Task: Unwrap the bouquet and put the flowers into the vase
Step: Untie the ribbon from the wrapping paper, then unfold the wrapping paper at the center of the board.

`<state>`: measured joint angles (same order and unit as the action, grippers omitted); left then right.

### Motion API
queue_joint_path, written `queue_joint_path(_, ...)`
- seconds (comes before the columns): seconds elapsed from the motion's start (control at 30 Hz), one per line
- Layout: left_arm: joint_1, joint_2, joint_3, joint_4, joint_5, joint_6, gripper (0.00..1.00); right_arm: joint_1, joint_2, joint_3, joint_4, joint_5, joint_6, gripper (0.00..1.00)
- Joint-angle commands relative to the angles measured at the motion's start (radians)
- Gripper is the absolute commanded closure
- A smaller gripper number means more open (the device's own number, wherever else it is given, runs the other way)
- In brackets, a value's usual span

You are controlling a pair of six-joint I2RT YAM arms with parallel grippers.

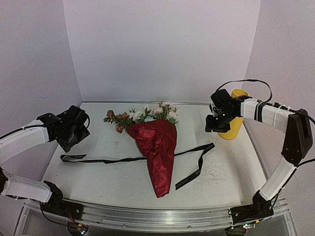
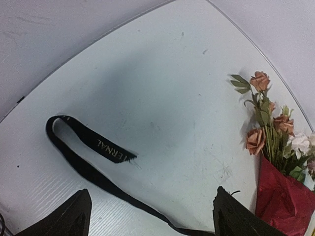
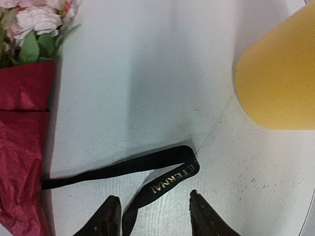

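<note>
The bouquet lies flat in the middle of the table, its dark red wrap (image 1: 158,147) pointing toward me and the flowers (image 1: 142,115) fanned out at the far end. Its black ribbon (image 1: 118,160) is loose and stretched across the table under the wrap. My left gripper (image 1: 68,143) hovers open over the ribbon's left loop (image 2: 98,145), nothing between its fingers. On the right, the right gripper (image 1: 217,128) is open above the ribbon's other folded end (image 3: 162,169). Just behind it stands the mustard-yellow vase (image 1: 232,129), upright, also in the right wrist view (image 3: 278,78).
White walls close the table in at the back and on both sides. In the left wrist view the rust-orange and pale flowers (image 2: 268,128) and the wrap (image 2: 283,201) lie to the right of my left gripper (image 2: 151,196). A free ribbon tail (image 1: 189,178) trails toward the front.
</note>
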<state>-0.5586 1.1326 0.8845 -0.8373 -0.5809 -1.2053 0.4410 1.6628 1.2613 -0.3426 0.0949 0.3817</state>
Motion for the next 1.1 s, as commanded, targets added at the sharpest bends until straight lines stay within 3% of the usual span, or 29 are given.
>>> queue_joint_path(0.0, 0.005, 0.005, 0.033, 0.201, 0.160, 0.206, 0.12, 0.001, -0.070, -0.018, -0.004, -0.194, -0.013, 0.44)
queue_joint_path(0.1, 0.005, -0.008, -0.032, 0.428, 0.357, 0.285, 0.12, 0.014, -0.101, -0.076, 0.056, -0.277, -0.004, 0.40)
queue_joint_path(0.23, 0.004, -0.006, -0.137, 0.679, 0.546, 0.266, 0.12, 0.058, -0.137, -0.130, 0.109, -0.312, 0.035, 0.37)
queue_joint_path(0.4, 0.003, 0.101, -0.145, 0.829, 0.739, 0.278, 0.19, 0.175, -0.116, -0.141, 0.125, -0.302, 0.080, 0.37)
queue_joint_path(0.5, 0.002, 0.183, -0.116, 0.899, 0.846, 0.299, 0.29, 0.240, -0.085, -0.137, 0.140, -0.308, 0.112, 0.39)
queue_joint_path(0.8, -0.028, 0.361, -0.068, 0.995, 0.934, 0.325, 0.34, 0.298, -0.019, -0.118, 0.166, -0.320, 0.166, 0.40)
queue_joint_path(1.07, -0.059, 0.512, 0.033, 1.006, 0.983, 0.356, 0.37, 0.339, 0.070, -0.123, 0.251, -0.432, 0.187, 0.37)
